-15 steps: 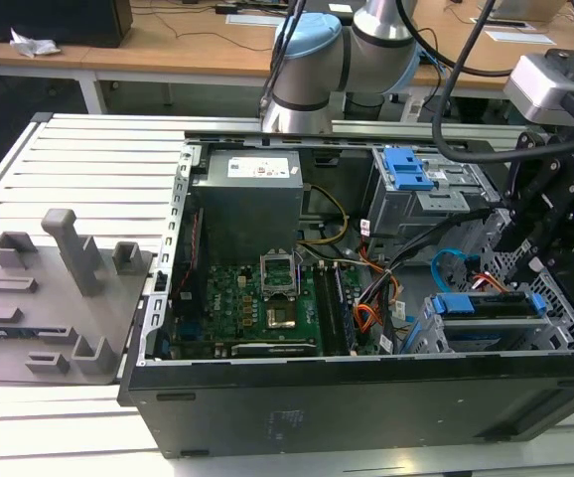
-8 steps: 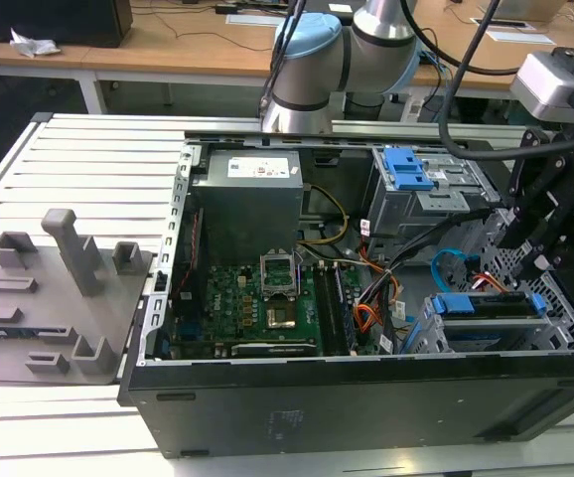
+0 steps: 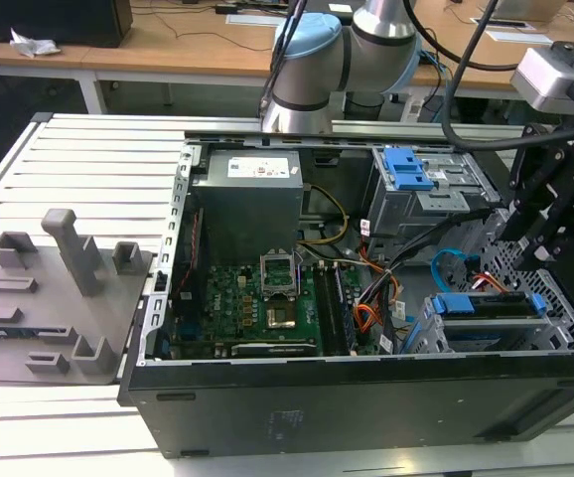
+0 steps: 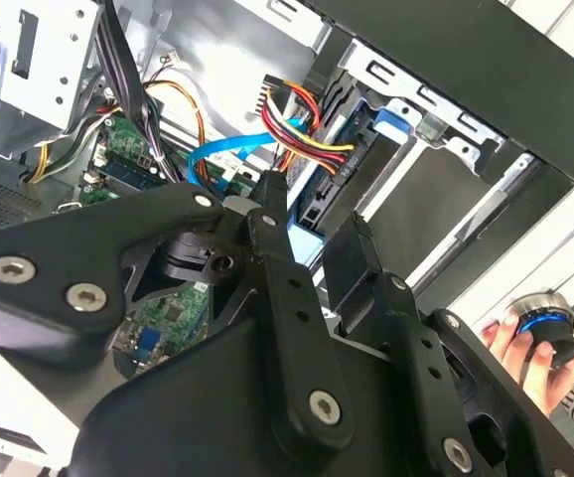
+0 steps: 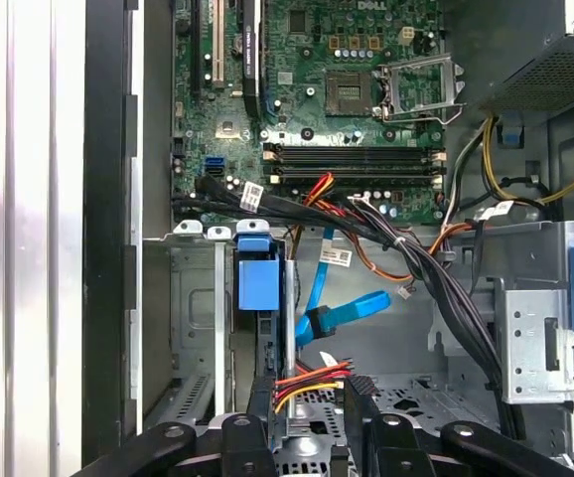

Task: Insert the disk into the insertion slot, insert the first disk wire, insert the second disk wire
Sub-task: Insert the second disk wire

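The disk [image 3: 486,306], silver-grey in its bright blue frame [image 5: 259,280], sits inside the insertion slot [image 3: 563,316] of the perforated grey cage at the exterior view's right. My black gripper [image 3: 525,260] hangs just above the disk's wire end. Its fingers [image 5: 263,402] stand apart, open, and the cage metal shows between them. A red, yellow and black wire bundle [image 5: 312,377] [image 4: 309,139] with a dark plug lies right at the fingertips. The second disk wire [image 5: 352,308] [image 4: 225,151], glossy light blue, loops loose beside the disk [image 3: 448,262].
The taller grey cage with a blue latch [image 3: 407,169] stands behind the disk. The motherboard [image 3: 257,298] and power supply [image 3: 247,194] fill the case. A grey fixture [image 3: 64,288] lies on the table at the exterior view's left. A person's hand [image 4: 507,346] holds a round device outside the case.
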Motion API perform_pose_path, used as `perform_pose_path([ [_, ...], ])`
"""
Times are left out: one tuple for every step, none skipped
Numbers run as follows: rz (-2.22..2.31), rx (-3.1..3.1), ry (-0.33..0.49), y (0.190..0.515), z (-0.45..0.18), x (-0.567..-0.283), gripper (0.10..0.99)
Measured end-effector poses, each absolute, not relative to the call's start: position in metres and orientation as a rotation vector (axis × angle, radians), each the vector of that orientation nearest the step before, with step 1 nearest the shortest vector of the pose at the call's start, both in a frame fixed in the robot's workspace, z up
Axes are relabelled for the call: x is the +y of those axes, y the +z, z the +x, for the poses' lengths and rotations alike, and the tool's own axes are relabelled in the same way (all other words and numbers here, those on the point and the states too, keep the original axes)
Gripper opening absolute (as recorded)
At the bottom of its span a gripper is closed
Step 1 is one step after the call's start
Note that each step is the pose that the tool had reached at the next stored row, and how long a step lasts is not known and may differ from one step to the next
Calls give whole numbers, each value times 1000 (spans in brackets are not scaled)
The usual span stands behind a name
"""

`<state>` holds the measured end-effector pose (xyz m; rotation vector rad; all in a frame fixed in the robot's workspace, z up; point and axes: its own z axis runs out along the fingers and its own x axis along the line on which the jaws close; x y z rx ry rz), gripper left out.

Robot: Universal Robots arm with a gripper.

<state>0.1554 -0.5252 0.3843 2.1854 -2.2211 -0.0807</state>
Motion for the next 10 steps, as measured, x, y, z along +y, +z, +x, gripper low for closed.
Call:
perform_pose_path([
  [2185,-2221,-81,384,155,-525,420],
  [2185,-2221,-81,384,155,-525,420],
  [2185,-2221,-81,384,155,-525,420],
  [2185,-2221,-81,384,155,-525,420],
  [2185,-2221,-81,384,155,-525,420],
  [2185,-2221,-81,384,155,-524,420],
  [2185,-2221,-81,384,155,-524,420],
  [2186,-2221,-81,384,155,-522,420],
  [2186,-2220,-81,384,155,-521,420],
  [2187,-2220,-81,384,154,-521,420],
])
